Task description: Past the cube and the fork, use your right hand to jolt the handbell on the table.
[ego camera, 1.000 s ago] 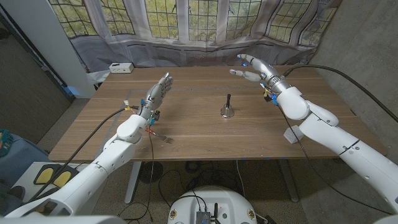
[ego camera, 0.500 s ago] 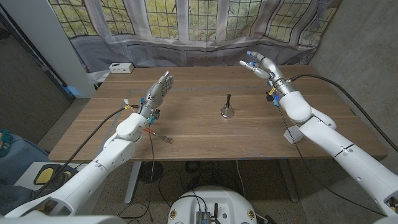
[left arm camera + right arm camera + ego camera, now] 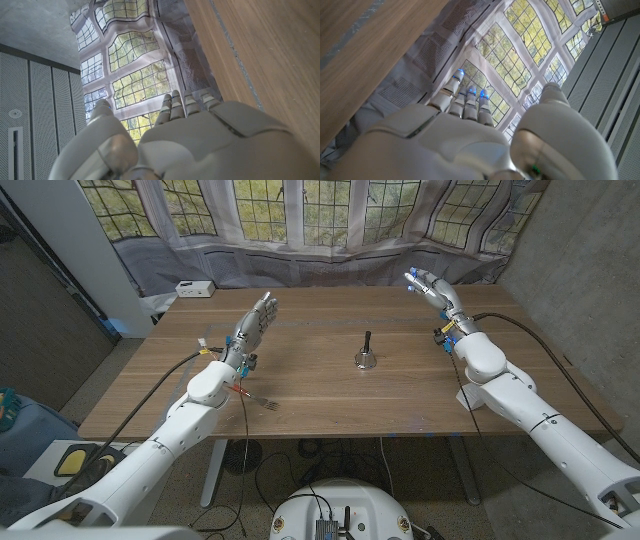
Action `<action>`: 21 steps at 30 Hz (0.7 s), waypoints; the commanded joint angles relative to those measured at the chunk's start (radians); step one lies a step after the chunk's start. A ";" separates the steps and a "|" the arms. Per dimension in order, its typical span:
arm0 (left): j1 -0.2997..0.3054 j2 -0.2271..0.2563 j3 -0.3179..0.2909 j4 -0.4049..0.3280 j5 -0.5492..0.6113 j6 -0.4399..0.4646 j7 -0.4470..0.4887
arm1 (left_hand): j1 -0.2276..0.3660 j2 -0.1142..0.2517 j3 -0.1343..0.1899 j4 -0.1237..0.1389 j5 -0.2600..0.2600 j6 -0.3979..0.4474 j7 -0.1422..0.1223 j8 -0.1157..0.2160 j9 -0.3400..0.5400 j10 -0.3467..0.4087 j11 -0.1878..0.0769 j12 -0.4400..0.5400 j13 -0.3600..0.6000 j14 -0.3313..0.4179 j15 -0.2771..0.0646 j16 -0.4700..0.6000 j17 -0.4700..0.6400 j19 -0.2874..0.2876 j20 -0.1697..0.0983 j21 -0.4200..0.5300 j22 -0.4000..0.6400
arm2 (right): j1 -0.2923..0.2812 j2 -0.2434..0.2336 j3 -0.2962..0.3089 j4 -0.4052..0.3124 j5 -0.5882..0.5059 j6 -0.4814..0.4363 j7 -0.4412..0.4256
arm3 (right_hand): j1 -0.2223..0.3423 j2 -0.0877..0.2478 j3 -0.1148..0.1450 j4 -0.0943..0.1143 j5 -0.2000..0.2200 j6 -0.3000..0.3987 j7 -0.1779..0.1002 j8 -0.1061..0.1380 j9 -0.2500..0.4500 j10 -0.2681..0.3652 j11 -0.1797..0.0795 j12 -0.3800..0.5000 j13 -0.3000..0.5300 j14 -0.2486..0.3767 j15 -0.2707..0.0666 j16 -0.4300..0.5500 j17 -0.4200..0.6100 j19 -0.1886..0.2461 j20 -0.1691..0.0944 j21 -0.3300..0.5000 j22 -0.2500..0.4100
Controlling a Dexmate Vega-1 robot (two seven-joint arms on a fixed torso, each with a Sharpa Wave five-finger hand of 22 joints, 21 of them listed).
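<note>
Presently the right hand (image 3: 431, 286) is raised over the far right part of the wooden table (image 3: 320, 395), fingers extended and slightly apart, holding nothing. In the right wrist view the same hand (image 3: 470, 135) shows its palm side, fingers straight and close together, pointing toward the leaded window (image 3: 520, 55) and the curtain below it. The left hand (image 3: 255, 323) stands upright over the left part of the table, fingers straight and together, also empty; the left wrist view shows its palm side with the table edge alongside.

The handbell (image 3: 366, 353) stands upright near the table's centre, dark handle up, well apart from both hands. Bare tabletop lies between it and the right hand, with nothing in between.

A fork (image 3: 262, 402) lies near the front left edge, just beside the left forearm. A small white block (image 3: 470, 396) sits at the right, beside the right forearm. A white box (image 3: 194, 288) rests at the far left corner. The curtain (image 3: 330, 265) hangs just behind the far edge.
</note>
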 commanded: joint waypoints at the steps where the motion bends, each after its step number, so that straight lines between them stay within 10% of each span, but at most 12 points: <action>1: -0.014 -0.019 0.010 0.026 -0.001 -0.015 -0.011 | -0.004 -0.008 0.009 -0.002 -0.002 0.006 0.000 0.004 0.003 0.005 0.002 0.003 0.004 0.007 0.002 0.001 0.003 0.003 -0.004 -0.001 0.003 | 0.003 0.039 0.003 0.098 0.160 0.047 0.062 | -0.023 -0.001 -0.009 0.003 -0.002 0.040 0.006 0.015 0.001 0.015 0.002 0.005 -0.001 0.007 0.005 0.004 -0.001 0.005 0.001 -0.007 0.003; 21: -0.031 -0.035 0.024 0.047 -0.015 0.000 -0.023 | -0.005 -0.008 0.011 -0.003 -0.001 -0.001 -0.002 0.001 0.003 -0.003 0.009 -0.001 0.003 0.001 0.004 -0.001 0.003 0.000 -0.004 -0.002 0.003 | -0.013 0.058 0.002 0.159 0.256 0.051 0.089 | -0.055 -0.001 -0.021 0.009 -0.004 0.029 0.004 0.001 -0.001 -0.006 0.006 -0.005 -0.002 -0.017 0.007 -0.004 -0.007 -0.018 0.003 -0.020 0.003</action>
